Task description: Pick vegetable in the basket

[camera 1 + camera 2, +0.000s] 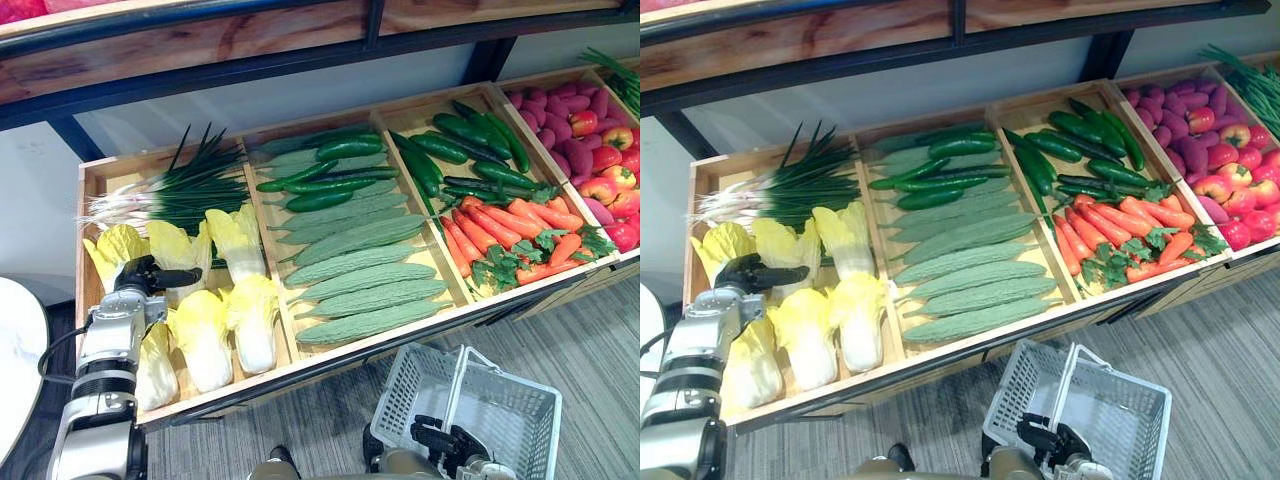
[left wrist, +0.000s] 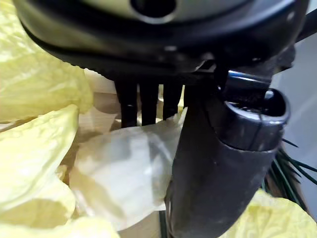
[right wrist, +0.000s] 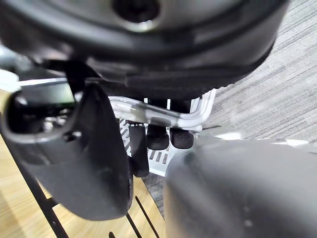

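Early days on this one: the basket (image 1: 415,385) is sitting empty, hanging by its handle (image 3: 148,115) from the right hand (image 1: 445,440), whose fingers are curling round the wire. The left hand (image 1: 147,279) is hovering over a cabbage (image 2: 124,171) in the counter's leftmost bin, fingers straight and, I think, gripping nothing yet.

My left hand (image 1: 148,277) hangs over the cabbages (image 1: 205,330) in the left bin of the wooden stand (image 1: 90,180), thumb stuck out to the right, with green onions (image 1: 170,190) just beyond. Right of that lie pale gourds (image 1: 365,285), then carrots (image 1: 490,225). Near, at the right, my right hand (image 1: 445,440) is closed round the handle of the white basket (image 1: 500,410).
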Motion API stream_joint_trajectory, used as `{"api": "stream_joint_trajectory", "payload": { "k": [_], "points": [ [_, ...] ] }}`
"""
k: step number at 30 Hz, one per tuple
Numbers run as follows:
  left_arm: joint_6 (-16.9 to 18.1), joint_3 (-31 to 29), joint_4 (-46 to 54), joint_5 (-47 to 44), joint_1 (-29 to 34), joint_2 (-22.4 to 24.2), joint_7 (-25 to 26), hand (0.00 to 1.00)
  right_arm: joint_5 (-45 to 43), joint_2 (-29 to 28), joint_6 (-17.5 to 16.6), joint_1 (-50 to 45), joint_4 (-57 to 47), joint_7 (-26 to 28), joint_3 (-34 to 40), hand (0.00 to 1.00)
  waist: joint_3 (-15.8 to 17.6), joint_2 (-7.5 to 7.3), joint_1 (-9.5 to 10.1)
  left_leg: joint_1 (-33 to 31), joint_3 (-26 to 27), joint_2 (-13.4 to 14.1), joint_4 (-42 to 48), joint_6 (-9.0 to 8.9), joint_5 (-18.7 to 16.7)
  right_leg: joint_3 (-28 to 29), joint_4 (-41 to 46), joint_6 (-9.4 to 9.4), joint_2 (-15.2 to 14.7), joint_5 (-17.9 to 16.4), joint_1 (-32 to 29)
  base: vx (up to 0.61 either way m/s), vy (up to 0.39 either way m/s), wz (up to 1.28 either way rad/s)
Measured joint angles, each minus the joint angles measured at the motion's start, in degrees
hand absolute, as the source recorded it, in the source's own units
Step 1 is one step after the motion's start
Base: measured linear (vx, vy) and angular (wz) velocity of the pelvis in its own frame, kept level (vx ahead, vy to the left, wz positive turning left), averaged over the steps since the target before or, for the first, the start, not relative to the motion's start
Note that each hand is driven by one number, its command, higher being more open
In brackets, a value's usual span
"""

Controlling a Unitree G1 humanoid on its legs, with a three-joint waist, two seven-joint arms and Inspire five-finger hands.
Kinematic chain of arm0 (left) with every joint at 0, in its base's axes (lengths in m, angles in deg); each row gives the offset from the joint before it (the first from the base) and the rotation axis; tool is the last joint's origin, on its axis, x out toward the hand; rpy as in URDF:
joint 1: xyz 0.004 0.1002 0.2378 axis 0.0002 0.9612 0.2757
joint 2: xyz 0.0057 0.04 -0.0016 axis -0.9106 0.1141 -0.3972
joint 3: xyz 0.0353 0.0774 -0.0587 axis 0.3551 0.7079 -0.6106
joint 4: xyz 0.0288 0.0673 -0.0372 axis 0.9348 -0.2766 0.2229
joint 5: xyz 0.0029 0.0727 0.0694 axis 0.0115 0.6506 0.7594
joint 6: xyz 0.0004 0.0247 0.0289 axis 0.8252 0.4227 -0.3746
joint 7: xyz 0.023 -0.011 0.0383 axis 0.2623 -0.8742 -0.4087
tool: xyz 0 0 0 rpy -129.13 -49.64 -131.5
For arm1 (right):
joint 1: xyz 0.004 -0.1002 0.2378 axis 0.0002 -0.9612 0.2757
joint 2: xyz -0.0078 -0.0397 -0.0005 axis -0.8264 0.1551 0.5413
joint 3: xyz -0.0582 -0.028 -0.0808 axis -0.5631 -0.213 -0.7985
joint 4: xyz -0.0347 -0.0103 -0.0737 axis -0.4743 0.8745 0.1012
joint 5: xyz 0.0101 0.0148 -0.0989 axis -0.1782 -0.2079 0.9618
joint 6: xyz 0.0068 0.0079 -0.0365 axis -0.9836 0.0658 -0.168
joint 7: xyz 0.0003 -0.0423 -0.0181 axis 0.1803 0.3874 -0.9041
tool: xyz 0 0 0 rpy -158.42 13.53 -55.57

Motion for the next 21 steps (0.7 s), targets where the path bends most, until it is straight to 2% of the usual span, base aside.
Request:
{"api": "stream_joint_trajectory", "payload": {
  "k": [6, 12, 15, 19, 21],
  "points": [
    [0.7, 0.4, -1.0, -2.4, -0.1, -0.7, 0.1, 0.00, -3.5, 0.0, 0.2, -0.1, 0.6, -2.6, 0.9, 0.00, 0.0, 0.22, -0.01, 1.6, 0.4, -0.5, -1.7, -0.18, 0.6, 0.0, -0.3, 0.03, -0.1, 0.0, 1.0, 0.00, 0.000, 0.00],
    [0.8, 1.3, -0.6, -7.3, 0.4, -3.5, -1.7, 0.00, -7.3, -0.2, 2.7, -0.2, 0.6, -4.5, 8.2, 0.00, -0.3, 0.26, 0.30, 3.2, 0.3, -1.1, -2.5, -0.09, 1.0, -0.1, -0.9, 0.04, -0.4, 0.0, 2.6, 0.01, 0.007, 0.01],
    [0.8, 1.4, 1.4, -8.0, 1.2, -4.6, -3.3, 0.00, -7.8, -0.3, 3.6, -1.4, 0.7, -4.4, 11.7, 0.00, -1.9, 0.11, 0.95, 3.8, 0.3, -1.1, -3.2, -0.37, 1.2, -0.1, -1.3, 0.03, -0.2, 0.0, 3.1, 0.01, 0.000, 0.00],
    [2.1, 2.7, 4.9, -9.5, 2.8, -5.0, -6.7, 0.00, -7.8, -0.9, 4.1, -3.1, 0.7, -3.6, 15.5, 0.00, -4.8, 0.69, 1.38, 4.4, 0.2, -1.1, -4.0, -0.45, 1.3, -0.2, -1.5, 0.03, -0.1, 0.0, 3.7, 0.00, 0.000, 0.01],
    [2.3, 3.3, 7.1, -11.0, 3.7, -5.0, -8.2, 0.00, -7.8, -1.6, 4.1, -3.6, 0.7, -3.4, 16.4, 0.00, -5.2, 0.75, 1.29, 5.5, 0.1, -1.1, -4.3, -0.45, 1.3, -0.3, -1.9, 0.04, -0.1, 0.0, 5.0, 0.00, 0.003, 0.02]
  ]
}}
